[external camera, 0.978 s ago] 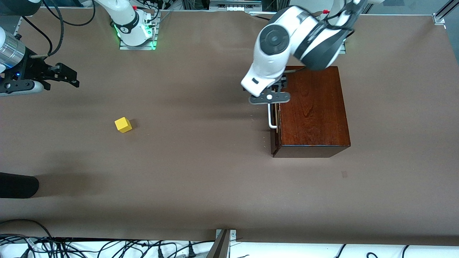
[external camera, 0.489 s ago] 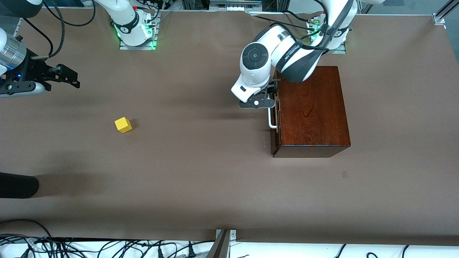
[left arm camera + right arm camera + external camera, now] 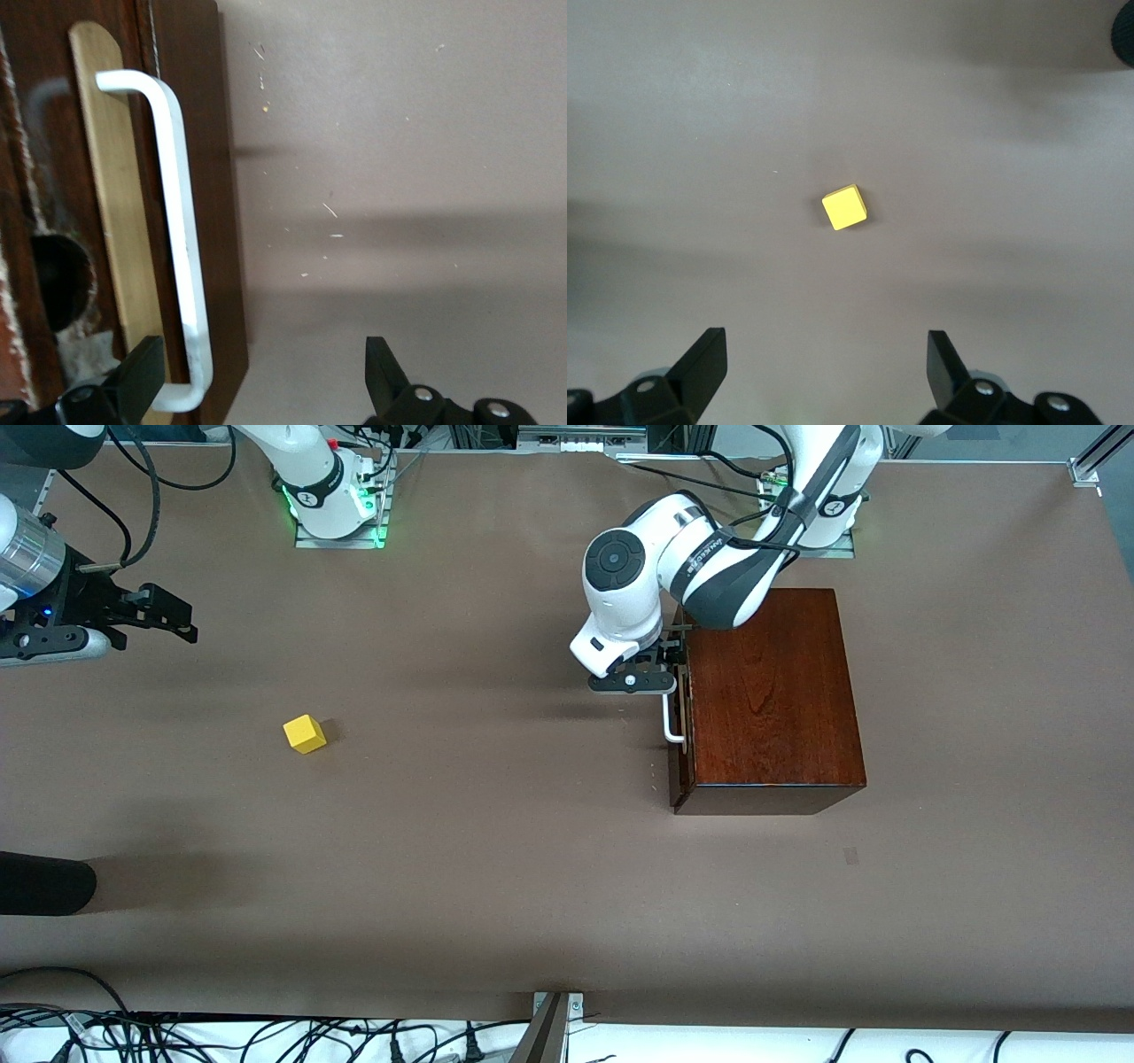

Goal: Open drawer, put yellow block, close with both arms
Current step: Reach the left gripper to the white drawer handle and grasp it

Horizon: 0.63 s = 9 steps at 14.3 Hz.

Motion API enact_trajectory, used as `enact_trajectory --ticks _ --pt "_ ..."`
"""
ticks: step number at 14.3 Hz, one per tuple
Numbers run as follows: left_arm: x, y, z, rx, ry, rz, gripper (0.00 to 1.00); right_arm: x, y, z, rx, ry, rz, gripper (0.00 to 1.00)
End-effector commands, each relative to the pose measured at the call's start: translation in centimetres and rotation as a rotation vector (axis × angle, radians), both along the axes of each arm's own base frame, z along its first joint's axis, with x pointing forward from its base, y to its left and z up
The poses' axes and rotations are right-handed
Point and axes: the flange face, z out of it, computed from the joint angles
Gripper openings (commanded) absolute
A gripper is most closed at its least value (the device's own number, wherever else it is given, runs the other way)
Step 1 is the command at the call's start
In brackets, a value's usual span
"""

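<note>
Front view: brown paper-covered table (image 3: 496, 868) is lying flat, with cables (image 3: 266, 1036) trailing along its near edge and arm bases glowing green at the top edge. Dark wooden box (image 3: 771, 700) is sitting toward the left arm's end, its drawer (image 3: 680, 717) shut, white handle (image 3: 671, 717) facing the right arm's end. Left gripper (image 3: 651, 680) is hanging at the handle's farther end, fingers (image 3: 142, 381) spread wide with the handle's end between them, not clamping. Yellow block (image 3: 304, 734) is resting on bare table toward the right arm's end, well apart from the box. Right gripper (image 3: 168, 615) is waiting up in the air at that end, fingers (image 3: 700, 367) wide, holding nothing.
</note>
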Motion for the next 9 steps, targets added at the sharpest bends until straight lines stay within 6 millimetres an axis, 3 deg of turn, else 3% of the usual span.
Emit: enact_trajectory --ticks 1,9 --pt "0.0 0.1 -1.0 0.032 -0.023 -0.027 1.00 0.0 0.0 0.0 -0.005 -0.007 0.009 1.00" --pt "0.2 -0.5 -3.0 0.004 -0.020 -0.009 1.00 0.0 0.2 0.1 -0.006 -0.012 0.012 1.00"
